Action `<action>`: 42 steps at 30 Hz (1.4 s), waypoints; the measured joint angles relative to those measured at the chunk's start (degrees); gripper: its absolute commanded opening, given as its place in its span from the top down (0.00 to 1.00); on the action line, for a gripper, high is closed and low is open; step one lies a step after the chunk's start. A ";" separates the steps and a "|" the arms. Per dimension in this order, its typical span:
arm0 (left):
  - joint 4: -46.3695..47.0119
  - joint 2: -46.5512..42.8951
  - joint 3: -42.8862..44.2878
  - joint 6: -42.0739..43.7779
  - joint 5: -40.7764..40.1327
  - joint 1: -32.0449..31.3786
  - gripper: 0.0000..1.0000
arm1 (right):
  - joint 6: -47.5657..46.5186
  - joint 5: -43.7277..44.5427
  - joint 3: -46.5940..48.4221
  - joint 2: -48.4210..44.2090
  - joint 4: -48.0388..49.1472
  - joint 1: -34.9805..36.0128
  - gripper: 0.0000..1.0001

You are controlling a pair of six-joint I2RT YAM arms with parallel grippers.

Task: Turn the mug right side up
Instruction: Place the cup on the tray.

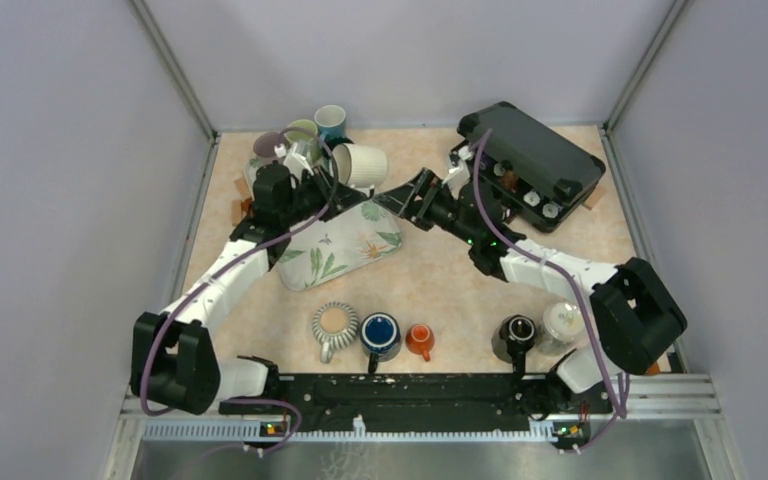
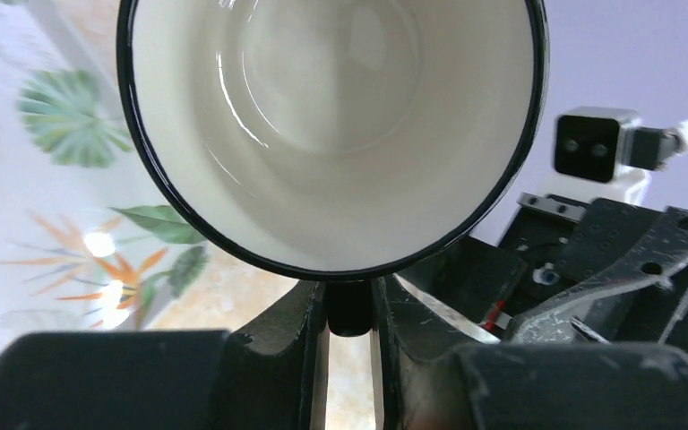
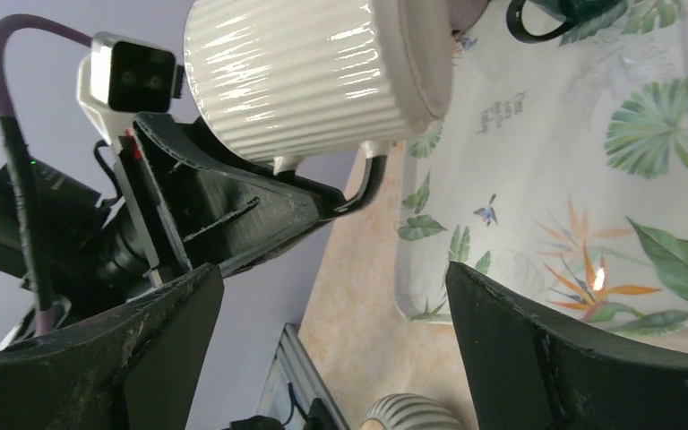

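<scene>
The mug (image 1: pixel 362 165) is white and ribbed, with a black rim and a black handle. It hangs on its side above the far end of the floral tray (image 1: pixel 335 250). My left gripper (image 1: pixel 328 185) is shut on the mug's handle (image 2: pixel 349 313), and the mug's white inside (image 2: pixel 331 134) faces the left wrist camera. In the right wrist view, the ribbed mug (image 3: pixel 313 76) shows from outside with the left fingers under it. My right gripper (image 1: pixel 402 200) stands just right of the mug, apart from it. Nothing is between its wide open jaws (image 3: pixel 336 349).
Several mugs (image 1: pixel 305 135) cluster at the back left corner. A row of cups stands near the front: a striped one (image 1: pixel 334 325), a blue one (image 1: pixel 381 333), a small orange one (image 1: pixel 420 340) and a black one (image 1: pixel 516 335). A black case (image 1: pixel 535 160) lies at the back right.
</scene>
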 measured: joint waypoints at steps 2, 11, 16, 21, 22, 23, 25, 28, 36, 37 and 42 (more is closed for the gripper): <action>-3.98 -1.09 1.27 3.43 -3.15 0.02 1.00 | -1.11 0.70 -0.02 -0.96 -2.67 0.00 0.02; -19.47 -2.51 7.58 17.49 -19.19 0.50 1.00 | -7.67 4.59 -0.02 -8.81 -14.80 0.00 0.01; -24.15 0.17 10.54 22.05 -24.55 2.08 1.00 | -11.43 6.97 -0.02 -13.53 -20.74 0.00 0.01; -26.03 6.99 14.10 25.03 -27.67 3.85 1.00 | -14.78 9.38 -0.02 -18.32 -25.53 0.00 0.01; -26.43 8.85 14.95 25.68 -28.28 4.24 1.00 | -15.39 9.94 -0.02 -19.12 -26.32 0.00 0.01; -26.62 9.90 15.34 26.05 -28.68 4.50 1.00 | -15.98 10.54 -0.02 -19.98 -27.30 0.00 0.01; -27.10 12.46 16.31 26.86 -29.83 5.07 1.00 | -16.98 11.58 -0.02 -21.20 -28.81 0.00 0.01; -28.06 15.87 17.94 28.04 -31.17 6.03 1.00 | -18.29 12.92 -0.02 -22.80 -31.23 0.00 0.01; -29.53 24.00 23.34 30.27 -33.94 7.28 1.00 | -20.76 14.78 -0.02 -26.36 -35.15 0.00 0.01; -29.64 24.65 23.80 30.49 -34.07 7.32 1.00 | -21.00 14.84 -0.02 -26.43 -35.45 0.00 0.01; -30.49 28.89 27.41 31.34 -35.30 7.32 1.00 | -21.64 14.88 -0.02 -26.47 -36.94 0.00 0.01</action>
